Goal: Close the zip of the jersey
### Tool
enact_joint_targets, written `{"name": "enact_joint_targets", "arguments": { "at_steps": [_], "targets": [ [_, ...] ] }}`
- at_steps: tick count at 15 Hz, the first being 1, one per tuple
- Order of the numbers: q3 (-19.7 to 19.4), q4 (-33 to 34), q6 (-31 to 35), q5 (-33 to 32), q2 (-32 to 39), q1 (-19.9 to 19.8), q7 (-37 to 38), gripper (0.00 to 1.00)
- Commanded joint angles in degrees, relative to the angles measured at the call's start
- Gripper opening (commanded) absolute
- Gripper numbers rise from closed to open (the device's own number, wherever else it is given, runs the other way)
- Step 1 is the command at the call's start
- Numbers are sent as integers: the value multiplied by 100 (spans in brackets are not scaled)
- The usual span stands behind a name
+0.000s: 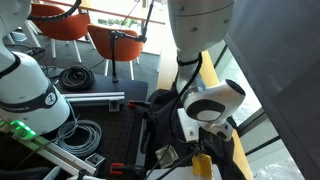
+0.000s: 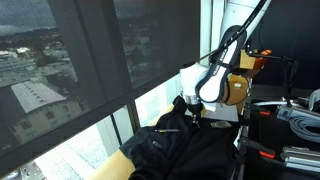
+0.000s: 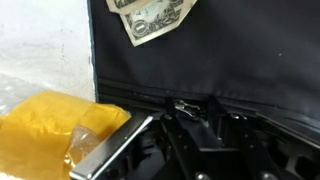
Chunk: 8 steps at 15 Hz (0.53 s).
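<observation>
The black jersey [image 2: 185, 148] lies crumpled on the table by the window; it also shows in an exterior view [image 1: 160, 115]. In the wrist view its dark fabric [image 3: 220, 60] fills most of the frame, with a dollar bill [image 3: 150, 20] at the top. The small metal zip pull [image 3: 183, 103] sits at the fabric's lower seam. My gripper [image 3: 190, 108] is down on the jersey, its two black fingers close together around the zip pull. It shows in both exterior views [image 1: 196, 135] [image 2: 190, 110], pressed onto the jersey's edge.
A yellow bag-like object [image 3: 50, 135] lies beside the jersey and shows in an exterior view [image 1: 203, 165]. Window glass [image 2: 90, 60] runs along one side. Cables [image 1: 75, 77], orange chairs [image 1: 60, 25] and another robot base [image 1: 25, 90] stand nearby.
</observation>
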Motion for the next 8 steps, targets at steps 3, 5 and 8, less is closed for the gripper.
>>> {"name": "enact_joint_targets", "arguments": {
  "at_steps": [3, 5, 8],
  "targets": [
    [-24, 0, 130, -148, 36, -27, 138, 0],
    [-24, -5, 134, -153, 31, -16, 140, 0],
    [-26, -17, 131, -163, 6, 8, 148, 1]
  ]
}}
